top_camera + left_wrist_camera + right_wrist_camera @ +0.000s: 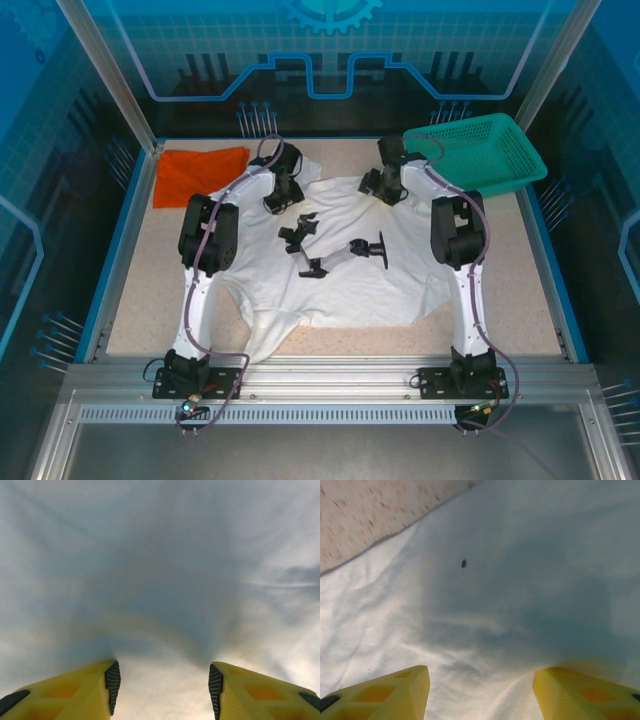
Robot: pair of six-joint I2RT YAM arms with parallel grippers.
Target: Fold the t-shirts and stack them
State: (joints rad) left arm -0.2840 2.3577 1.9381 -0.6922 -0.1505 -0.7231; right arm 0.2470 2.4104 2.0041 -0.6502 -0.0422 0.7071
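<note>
Counting the cloth, what do you get?

Two t-shirts. The white t-shirt (pixel 350 285) is spread across the middle of the desk (pixel 140 290) with its black graphic (pixel 335 250) facing up. The orange-red t-shirt (pixel 198 172) lies at the far left corner. There is one teal basket (pixel 528 160), far right.

And the room?

Speckled beige desk, blue rim, blue-tinted panels around it.

The hands?

The left hand (pixel 164 680) and right hand (pixel 480 682) each stand about half open, low over the white cloth near its far edge. Neither has hold of anything. Whether they touch the cloth, I cannot tell.
</note>
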